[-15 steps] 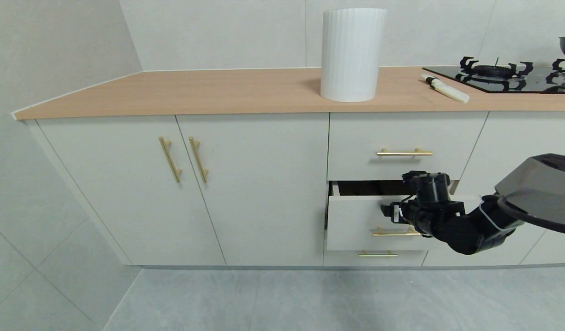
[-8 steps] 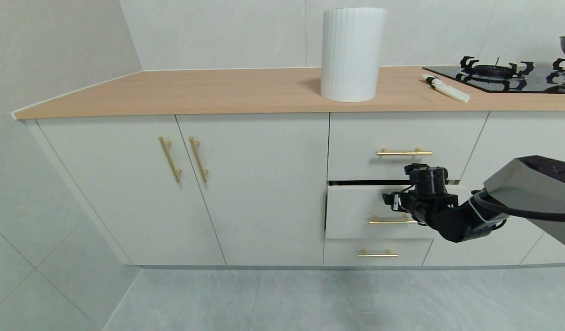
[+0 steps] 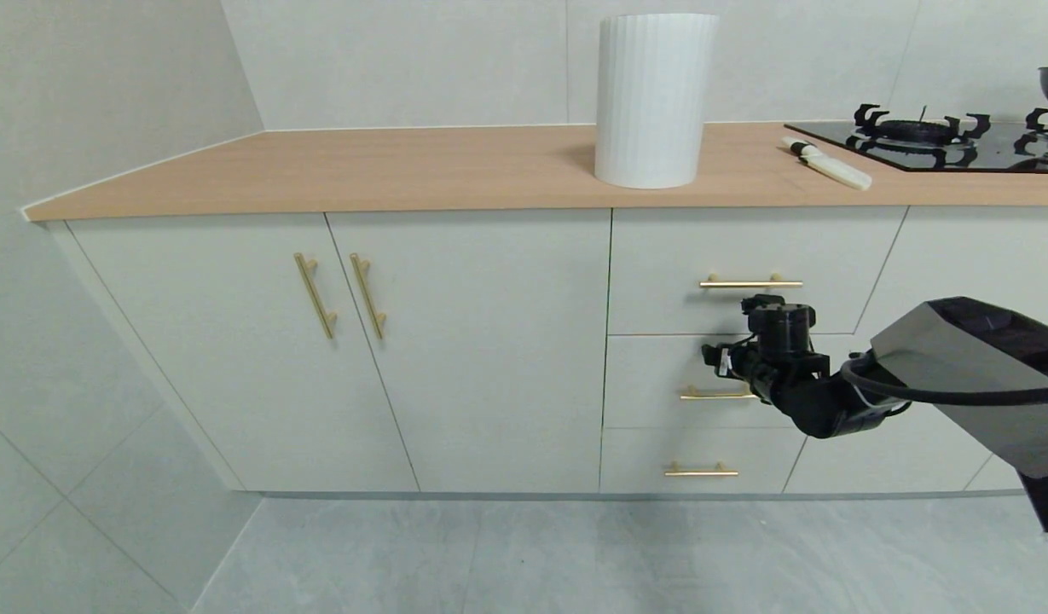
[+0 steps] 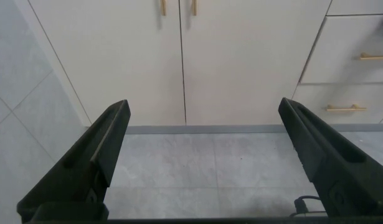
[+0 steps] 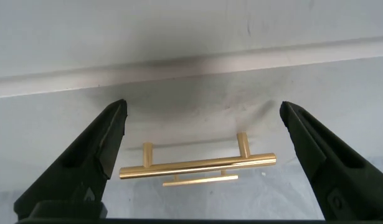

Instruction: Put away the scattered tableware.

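The middle drawer point(image 3: 647, 384) sits flush with the cabinet front, its gold handle point(image 3: 709, 394) just under my right gripper point(image 3: 718, 358). In the right wrist view my right gripper point(image 5: 202, 111) is open and close to the drawer front, with the gold handle point(image 5: 197, 165) between and beyond its fingers, untouched. A white-handled knife point(image 3: 826, 164) lies on the wooden counter point(image 3: 361, 170) beside the stove. My left gripper point(image 4: 203, 106) hangs open and holds nothing, low over the grey floor and facing the cabinet doors.
A tall white ribbed cylinder point(image 3: 651, 101) stands on the counter above the drawers. A black gas stove point(image 3: 933, 141) is at the far right. Double cabinet doors point(image 3: 344, 341) with gold handles are to the left. Top drawer point(image 3: 749, 269) and bottom drawer point(image 3: 698, 465) are closed.
The middle drawer, which stood pulled out, has slid shut as my right arm moved toward the cabinet. The left arm has not visibly moved.
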Robot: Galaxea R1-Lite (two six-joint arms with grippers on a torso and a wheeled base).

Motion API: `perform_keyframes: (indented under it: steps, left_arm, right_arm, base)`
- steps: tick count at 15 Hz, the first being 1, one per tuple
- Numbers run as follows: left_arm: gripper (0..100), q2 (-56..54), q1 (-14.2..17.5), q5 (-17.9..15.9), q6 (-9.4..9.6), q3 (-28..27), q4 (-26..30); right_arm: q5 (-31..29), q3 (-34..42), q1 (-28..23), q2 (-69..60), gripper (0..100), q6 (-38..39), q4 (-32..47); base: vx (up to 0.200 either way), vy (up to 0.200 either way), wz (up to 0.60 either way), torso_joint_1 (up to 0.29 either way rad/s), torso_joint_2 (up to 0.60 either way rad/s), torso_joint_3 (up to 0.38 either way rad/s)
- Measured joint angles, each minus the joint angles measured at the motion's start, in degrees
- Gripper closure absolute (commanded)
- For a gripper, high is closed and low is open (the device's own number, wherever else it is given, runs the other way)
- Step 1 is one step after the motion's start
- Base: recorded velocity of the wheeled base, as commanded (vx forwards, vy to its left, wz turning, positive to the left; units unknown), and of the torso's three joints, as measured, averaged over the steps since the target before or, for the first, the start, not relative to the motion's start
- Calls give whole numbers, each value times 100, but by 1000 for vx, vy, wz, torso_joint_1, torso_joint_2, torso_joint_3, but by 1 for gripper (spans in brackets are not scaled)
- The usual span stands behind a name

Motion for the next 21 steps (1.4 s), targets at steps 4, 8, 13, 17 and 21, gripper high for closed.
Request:
perform_keyframes:
  steps: [4,8,13,17,21]
  left_arm:
    - [0,0,-4,0,-2,0,0]
    - [0,0,-4,-2,-2,0,0]
    - [0,0,0,0,-2,0,0]
    - [0,0,0,1,-2,0,0]
    - [0,0,-4,0,-2,0,0]
  right_arm:
    - [-62,-179,-9,154,0,-4,22]
    - [-134,-90,-46,90,0,5,-9]
    - [-155,1180,-61,-1130,0,7,-17]
    - [-141,2679,-59,-2898,0,-4,-4]
    - [-156,4664,-69,-5566,0,-123,82]
  base:
    - [0,0,0,0,0,0]
    - [0,0,0,0,0,0]
    - [0,0,0,0,0,0]
    - [0,0,0,0,0,0]
    - [0,0,0,0,0,0]
